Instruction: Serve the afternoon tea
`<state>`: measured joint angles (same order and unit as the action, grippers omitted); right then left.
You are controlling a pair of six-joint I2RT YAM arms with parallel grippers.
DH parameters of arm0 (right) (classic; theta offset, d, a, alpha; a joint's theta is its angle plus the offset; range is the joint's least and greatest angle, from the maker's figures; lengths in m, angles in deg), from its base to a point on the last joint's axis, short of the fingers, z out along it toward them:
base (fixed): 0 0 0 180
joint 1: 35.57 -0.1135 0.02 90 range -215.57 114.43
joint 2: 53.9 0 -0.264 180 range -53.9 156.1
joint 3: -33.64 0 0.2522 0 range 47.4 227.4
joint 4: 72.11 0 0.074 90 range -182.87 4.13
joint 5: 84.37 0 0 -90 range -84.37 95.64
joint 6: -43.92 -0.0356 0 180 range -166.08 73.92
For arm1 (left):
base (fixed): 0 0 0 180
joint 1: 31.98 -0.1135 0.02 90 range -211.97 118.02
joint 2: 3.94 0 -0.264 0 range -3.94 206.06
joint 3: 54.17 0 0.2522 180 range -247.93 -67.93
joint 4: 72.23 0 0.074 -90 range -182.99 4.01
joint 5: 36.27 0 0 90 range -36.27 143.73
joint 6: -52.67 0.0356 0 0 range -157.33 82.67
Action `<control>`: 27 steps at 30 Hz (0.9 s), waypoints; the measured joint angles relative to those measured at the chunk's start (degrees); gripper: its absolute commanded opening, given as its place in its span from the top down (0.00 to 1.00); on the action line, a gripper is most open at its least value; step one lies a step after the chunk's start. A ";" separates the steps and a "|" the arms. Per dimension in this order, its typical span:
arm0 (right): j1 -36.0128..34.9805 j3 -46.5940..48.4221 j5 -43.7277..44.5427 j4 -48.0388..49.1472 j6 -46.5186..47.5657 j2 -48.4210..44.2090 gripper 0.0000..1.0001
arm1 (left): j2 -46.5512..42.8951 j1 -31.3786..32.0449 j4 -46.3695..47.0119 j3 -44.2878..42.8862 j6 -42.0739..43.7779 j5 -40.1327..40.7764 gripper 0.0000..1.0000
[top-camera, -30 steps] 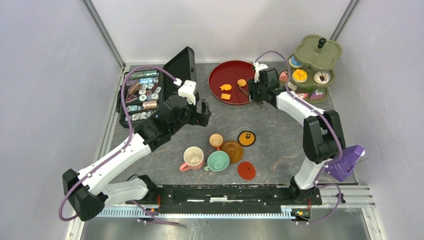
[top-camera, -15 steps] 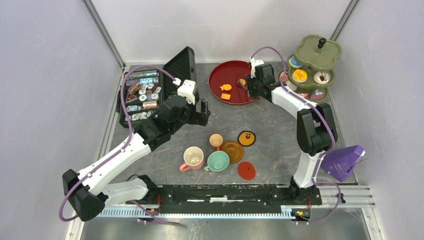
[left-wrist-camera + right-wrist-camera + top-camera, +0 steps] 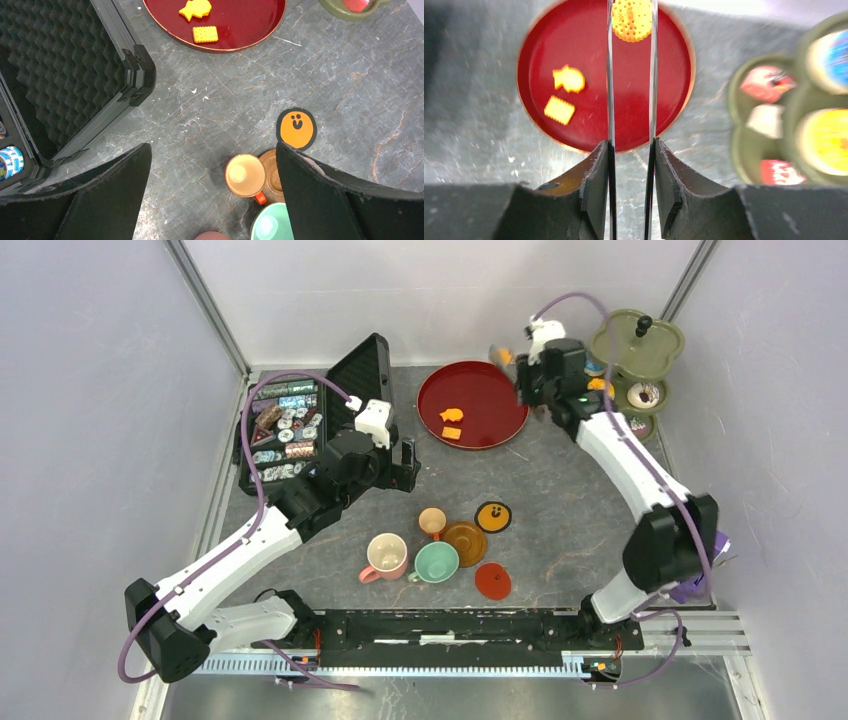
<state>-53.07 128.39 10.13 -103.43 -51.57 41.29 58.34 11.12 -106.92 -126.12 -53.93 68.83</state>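
Pinching the thin metal tongs (image 3: 610, 100) together, my right gripper (image 3: 630, 150) holds a round orange biscuit (image 3: 631, 19) at their tips over the red tray's (image 3: 574, 50) far edge. My left gripper (image 3: 212, 150) hangs spread wide above the table (image 3: 350, 75), over the small orange cup (image 3: 245, 175).

A round orange biscuit (image 3: 631, 20) is pinched between tongs (image 3: 610, 100) over the far rim of a red tray (image 3: 490, 395). A fish-shaped biscuit (image 3: 450, 414) and a square biscuit (image 3: 451, 433) lie close together on the tray. On the bench (image 3: 560, 510), a pink cup (image 3: 386, 555) and a mint cup (image 3: 436, 562) stand upright side by side. A small orange cup (image 3: 432, 521) touches a brown saucer (image 3: 468, 543). An orange saucer (image 3: 493, 516) with a smiley face and a red saucer (image 3: 492, 581) lie nearby. Pastries (image 3: 643, 393) sit in a green stand (image 3: 636, 338). Poker chips (image 3: 285, 430) fill a black case (image 3: 365, 370).
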 measured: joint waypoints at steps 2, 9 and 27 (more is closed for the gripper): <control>1.79 2.16 -0.33 -0.74 0.33 -4.20 0.76 | 0.00 0.00 0.02 0.00 0.00 0.00 0.00; 17.33 9.35 -4.48 -2.05 -0.28 -13.70 0.76 | -0.07 0.00 0.00 0.00 0.00 -0.15 0.00; 26.60 8.26 -7.15 -12.15 0.68 -12.76 0.68 | -0.07 0.00 0.00 0.00 0.00 -0.17 0.00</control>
<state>-26.47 136.65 2.98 -115.58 -50.90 28.53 58.28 11.12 -106.92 -126.12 -53.93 68.65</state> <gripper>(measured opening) 0.394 0.997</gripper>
